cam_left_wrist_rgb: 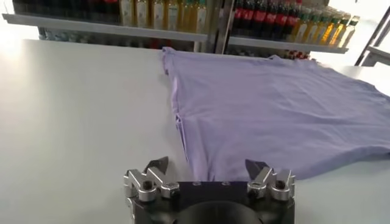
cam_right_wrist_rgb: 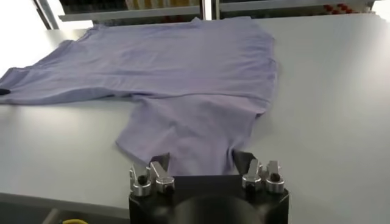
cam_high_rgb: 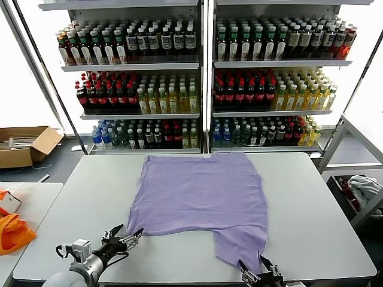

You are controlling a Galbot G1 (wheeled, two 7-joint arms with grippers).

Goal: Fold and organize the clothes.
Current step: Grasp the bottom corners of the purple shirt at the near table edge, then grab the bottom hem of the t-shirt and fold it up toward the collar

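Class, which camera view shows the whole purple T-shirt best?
The head view: the T-shirt lies spread across the table, outline complete. The left wrist view cuts it off at one side; the right wrist view hides its near edge behind the gripper.

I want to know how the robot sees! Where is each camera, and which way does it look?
Head view: sits up on the robot's head, looks down at the table with the purple T-shirt; left gripper and right gripper peek in below.
Left wrist view: sits on the left arm, looks over its open gripper at the T-shirt's edge.
Right wrist view: sits on the right arm, looks over its open gripper at a sleeve.
All share the T-shirt and drink shelves.
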